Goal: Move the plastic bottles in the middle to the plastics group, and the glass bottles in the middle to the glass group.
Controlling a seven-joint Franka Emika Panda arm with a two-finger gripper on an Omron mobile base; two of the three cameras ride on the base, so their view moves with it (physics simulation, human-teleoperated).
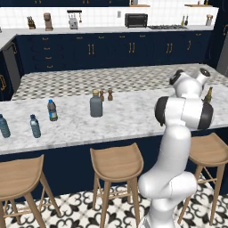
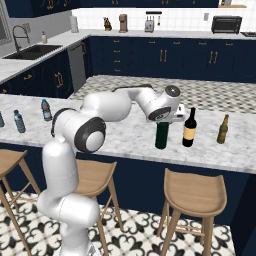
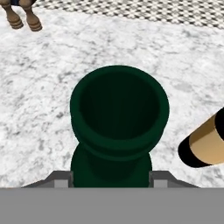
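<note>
Hand view looks straight down the mouth of the dark-green wine bottle [image 3: 119, 109], whose neck sits between the gripper [image 3: 111, 180] fingers, jaws part-open and apparently closed on it. In the right base view the bottle [image 2: 161, 135] stands on the marble counter [image 2: 125, 137], the cream-labelled wine bottle [image 2: 189, 128] just beside at three o'clock.

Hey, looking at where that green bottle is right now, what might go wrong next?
The green bottle stands on the counter, close to the labelled wine bottle, with the hand over its neck. Shifting it sideways might knock that neighbour over. It is tall and slim, so a jerky release or pull-away could tip it. The olive bottle further right leaves little spare room.
</note>
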